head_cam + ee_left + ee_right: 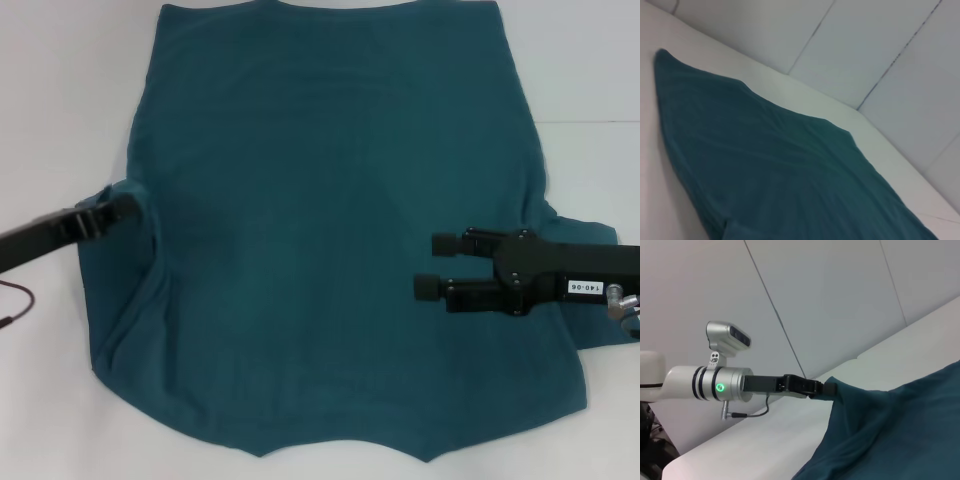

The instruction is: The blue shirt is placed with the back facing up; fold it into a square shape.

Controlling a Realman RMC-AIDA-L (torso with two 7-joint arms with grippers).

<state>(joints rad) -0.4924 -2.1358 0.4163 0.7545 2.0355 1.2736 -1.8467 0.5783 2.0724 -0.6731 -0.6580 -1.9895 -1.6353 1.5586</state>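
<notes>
The blue shirt point(330, 220) lies spread on the white table point(60, 90), plain side up; no lettering shows. My left gripper point(128, 209) is at the shirt's left edge, by the sleeve, shut on the fabric. The right wrist view shows it point(826, 389) holding that edge of the shirt point(890, 435) lifted off the table. My right gripper point(436, 265) is open, its two fingers apart, and hovers over the right part of the shirt, pointing left. The left wrist view shows only the shirt point(765, 165) stretching away over the table.
The white table surface point(590, 90) surrounds the shirt on the left and right. A thin dark cable point(15, 305) hangs by the left arm. Pale wall panels point(840, 300) stand behind the table.
</notes>
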